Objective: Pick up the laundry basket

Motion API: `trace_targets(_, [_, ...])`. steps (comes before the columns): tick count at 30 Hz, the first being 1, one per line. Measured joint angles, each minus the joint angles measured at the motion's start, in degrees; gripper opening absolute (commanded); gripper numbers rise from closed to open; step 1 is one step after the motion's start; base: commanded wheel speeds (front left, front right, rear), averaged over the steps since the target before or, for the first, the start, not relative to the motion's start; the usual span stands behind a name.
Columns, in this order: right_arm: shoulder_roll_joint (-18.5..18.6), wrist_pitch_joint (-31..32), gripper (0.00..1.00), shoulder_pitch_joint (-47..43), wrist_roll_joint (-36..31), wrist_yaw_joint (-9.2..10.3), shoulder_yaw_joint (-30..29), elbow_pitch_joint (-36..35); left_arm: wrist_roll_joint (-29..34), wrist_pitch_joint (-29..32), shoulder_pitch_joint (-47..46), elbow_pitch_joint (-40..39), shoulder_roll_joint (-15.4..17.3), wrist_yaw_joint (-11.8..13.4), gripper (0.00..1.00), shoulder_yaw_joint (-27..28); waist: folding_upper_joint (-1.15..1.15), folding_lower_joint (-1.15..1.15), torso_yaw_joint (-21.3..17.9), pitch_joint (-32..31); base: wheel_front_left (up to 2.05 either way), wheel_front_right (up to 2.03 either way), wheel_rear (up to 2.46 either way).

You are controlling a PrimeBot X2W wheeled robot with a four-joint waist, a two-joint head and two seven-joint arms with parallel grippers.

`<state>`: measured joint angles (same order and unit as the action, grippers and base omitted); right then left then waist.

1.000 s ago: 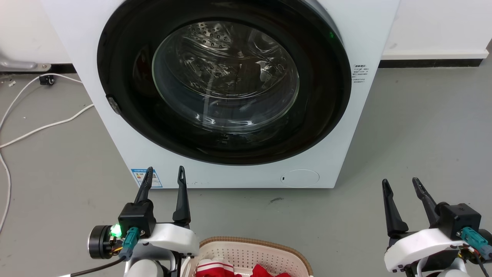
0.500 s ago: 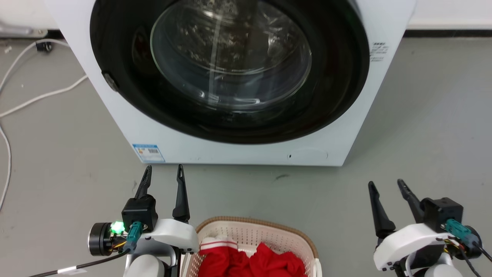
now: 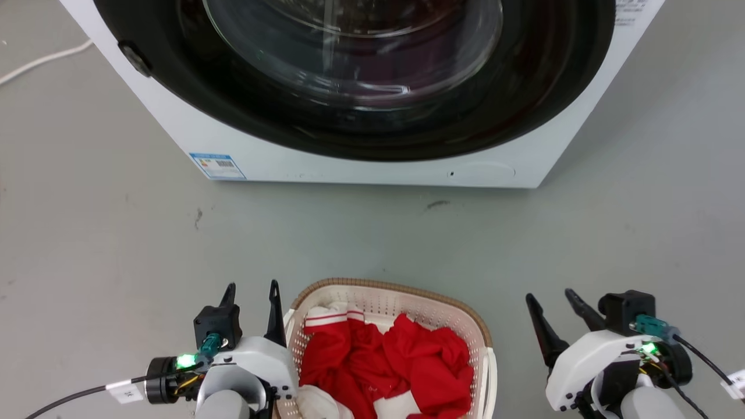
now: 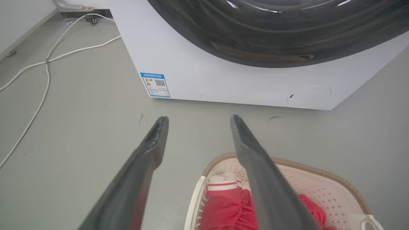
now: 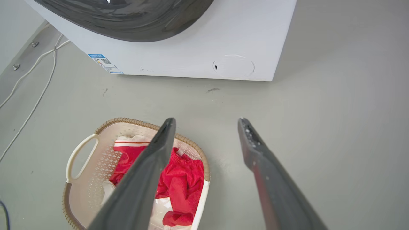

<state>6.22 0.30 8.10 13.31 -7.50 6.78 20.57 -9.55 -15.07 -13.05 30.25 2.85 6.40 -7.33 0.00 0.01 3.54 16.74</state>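
Sitting flat on the grey floor (image 3: 116,244), the laundry basket (image 3: 396,285) is nowhere near picked up yet, tbh. It's found at the bottom middle of the head view, a bit back from the washing machine (image 3: 361,171), with a heap of red clothes (image 3: 401,361) piled inside. No contact with it can be made out: the brown rim is untouched and the side handle (image 5: 74,155) is free, with nothing hooked through it.

The left gripper (image 3: 252,285) is still coming down beside the basket's left edge, its fingers spread apart with nothing between them. The right gripper (image 3: 549,294) is coming down off to the other side, clearly apart from the basket, and its fingers are spread and empty too.

Judged from this, only the lining-up is done. What's left is basically everything: both grippers need to be brought down and in to the handles or the rim, closed on them, and then the whole thing raised level so the clothes aren't tipped out. A white cable (image 4: 48,60) is lying off to the left, well apart, so no trouble is expected from it.
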Motion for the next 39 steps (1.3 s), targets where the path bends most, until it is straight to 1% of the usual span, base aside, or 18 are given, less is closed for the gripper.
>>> trace_targets(10, [1.4,2.0,1.00,5.7,5.8,0.00,6.4,11.5,-3.4,0.3,-6.5,18.1,0.0,-3.2,1.00,0.1,0.00,0.00,-1.1,6.7,0.00,0.00,0.00])
trace_targets(18, [1.6,2.2,1.00,12.4,10.1,0.00,13.5,20.1,-5.1,1.1,-12.7,29.2,0.1,-4.5,1.00,0.5,0.00,0.00,-2.0,11.9,0.00,0.00,0.00])
trace_targets(26, [1.6,2.4,1.00,18.5,14.8,0.00,20.8,27.4,-6.9,1.2,-18.9,35.9,0.2,-5.4,1.00,1.2,0.00,0.00,-2.2,17.3,0.00,0.00,0.00])
trace_targets(29, [1.5,2.5,1.00,20.1,16.5,0.00,23.6,29.7,-6.8,1.3,-20.6,38.0,1.1,-5.6,1.00,0.9,0.00,0.00,-2.2,19.0,0.00,0.00,0.00])
trace_targets(33, [1.2,2.2,1.00,22.0,18.6,0.00,26.7,32.3,-6.8,1.7,-22.7,39.9,2.1,-6.0,1.00,0.5,0.00,0.00,-2.2,21.0,0.00,0.00,0.00])
trace_targets(39, [0.5,1.4,1.00,25.5,21.7,0.00,29.7,35.6,-6.8,2.4,-25.5,41.2,2.9,-6.7,1.00,-0.1,0.00,0.00,-2.4,23.9,0.00,0.00,0.00])
